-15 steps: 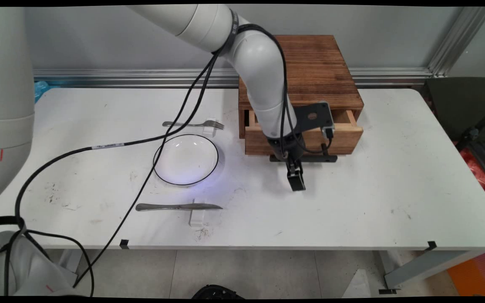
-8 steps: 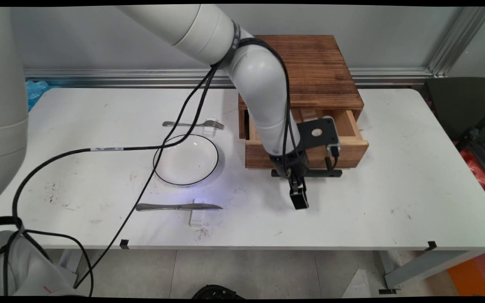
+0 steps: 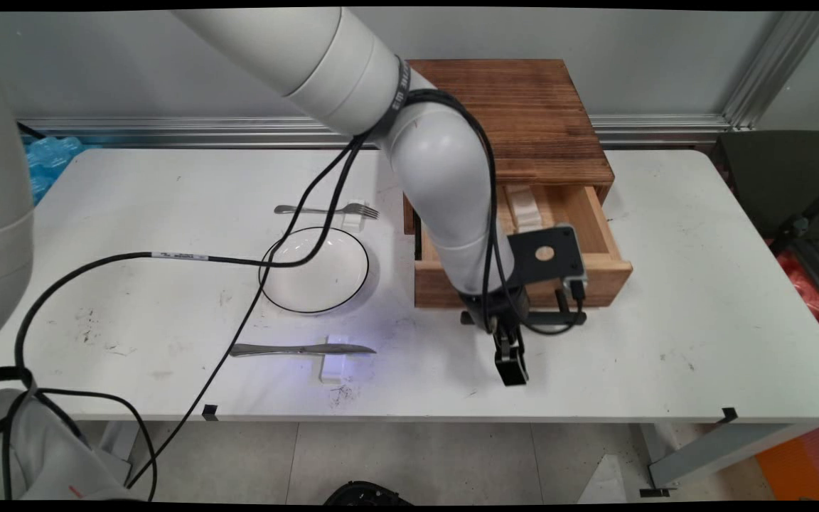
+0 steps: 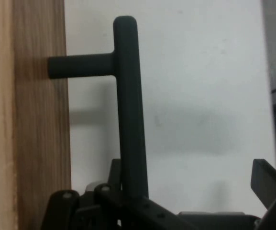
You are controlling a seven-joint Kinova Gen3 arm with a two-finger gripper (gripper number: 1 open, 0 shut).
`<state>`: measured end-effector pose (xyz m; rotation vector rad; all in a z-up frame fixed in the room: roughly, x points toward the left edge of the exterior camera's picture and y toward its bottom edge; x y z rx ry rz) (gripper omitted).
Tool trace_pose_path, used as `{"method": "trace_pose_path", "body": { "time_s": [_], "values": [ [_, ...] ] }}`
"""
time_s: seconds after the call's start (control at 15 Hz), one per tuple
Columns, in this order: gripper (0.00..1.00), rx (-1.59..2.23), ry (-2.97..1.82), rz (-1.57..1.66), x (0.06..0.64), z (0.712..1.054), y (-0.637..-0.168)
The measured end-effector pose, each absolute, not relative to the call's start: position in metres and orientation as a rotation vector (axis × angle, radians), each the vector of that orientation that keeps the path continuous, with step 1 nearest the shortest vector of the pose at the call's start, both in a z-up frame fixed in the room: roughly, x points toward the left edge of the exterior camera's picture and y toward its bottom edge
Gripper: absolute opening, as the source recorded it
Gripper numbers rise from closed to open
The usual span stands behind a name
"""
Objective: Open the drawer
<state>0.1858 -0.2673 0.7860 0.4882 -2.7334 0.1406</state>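
Two fingers of the gripper [image 3: 511, 371] are spread apart, not clamped. The drawer's black bar handle [image 4: 128, 110] runs between them, and the far finger [image 4: 267, 177] is well clear of it. The wooden drawer [image 3: 594, 281] has slid noticeably further out of the wooden cabinet [image 3: 544, 107] than a second ago, so a white block [image 3: 525, 203] inside now shows. Off to the left, the plate [image 3: 313, 270], knife [image 3: 303, 349] and fork [image 3: 328, 210] haven't budged.

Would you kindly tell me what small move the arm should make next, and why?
Probably a short pull toward the white table's near edge: the black bar handle sits inside the open black gripper, and the light wooden drawer is only partly out of the dark wooden box.
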Motion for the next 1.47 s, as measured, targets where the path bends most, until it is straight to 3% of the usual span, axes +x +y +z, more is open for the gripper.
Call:
{"method": "trace_pose_path", "body": {
  "time_s": [1.47],
  "values": [
    [1.00, 0.471, -2.746, 0.136, 0.149, 0.793, -0.188]
  ]
}}
